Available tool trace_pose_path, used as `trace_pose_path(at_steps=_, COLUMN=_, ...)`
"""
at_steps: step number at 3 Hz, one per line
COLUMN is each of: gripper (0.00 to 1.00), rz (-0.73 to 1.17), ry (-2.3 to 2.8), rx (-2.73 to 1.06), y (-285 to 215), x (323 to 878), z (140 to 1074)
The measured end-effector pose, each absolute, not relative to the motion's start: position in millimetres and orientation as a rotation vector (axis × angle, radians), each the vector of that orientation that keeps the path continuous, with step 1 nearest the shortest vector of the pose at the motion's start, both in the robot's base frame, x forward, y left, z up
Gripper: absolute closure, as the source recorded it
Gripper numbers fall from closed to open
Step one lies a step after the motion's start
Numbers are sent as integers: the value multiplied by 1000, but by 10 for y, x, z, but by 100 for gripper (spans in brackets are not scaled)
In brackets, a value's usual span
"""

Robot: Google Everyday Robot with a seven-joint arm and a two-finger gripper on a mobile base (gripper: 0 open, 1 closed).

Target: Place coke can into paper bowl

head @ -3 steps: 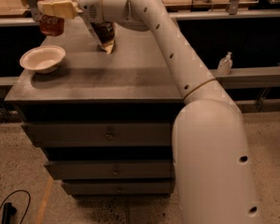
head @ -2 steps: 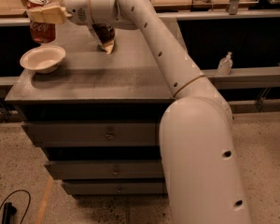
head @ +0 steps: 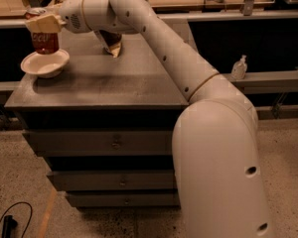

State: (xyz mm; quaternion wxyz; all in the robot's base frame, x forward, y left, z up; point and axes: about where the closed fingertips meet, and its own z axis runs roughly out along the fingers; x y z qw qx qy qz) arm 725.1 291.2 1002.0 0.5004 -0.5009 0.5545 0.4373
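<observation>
The red coke can (head: 44, 41) with white lettering and a silver top hangs upright right above the off-white paper bowl (head: 44, 64), its bottom about at the bowl's rim. My gripper (head: 42, 23) is shut on the can's upper part, at the far left of the dark cabinet top (head: 104, 81). The bowl sits near the cabinet's left edge. My white arm reaches in from the lower right across the top.
A dark crinkled chip bag (head: 111, 42) stands behind my arm near the back middle of the cabinet top. A hand sanitizer bottle (head: 239, 67) sits on a ledge to the right. Drawers front the cabinet below. A wooden counter runs behind.
My gripper has carried the can leftward and down, from behind and right of the bowl to directly over it.
</observation>
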Motion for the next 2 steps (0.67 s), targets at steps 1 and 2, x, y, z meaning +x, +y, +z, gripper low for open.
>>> trace_pose_path(at_steps=1, gripper=100, rz=1046, ry=1349, rx=-1140, y=3070, x=7266, z=9998)
trace_pose_path(at_steps=2, gripper=100, rz=1004, ry=1345, rx=-1095, y=3180, x=7316, z=9961)
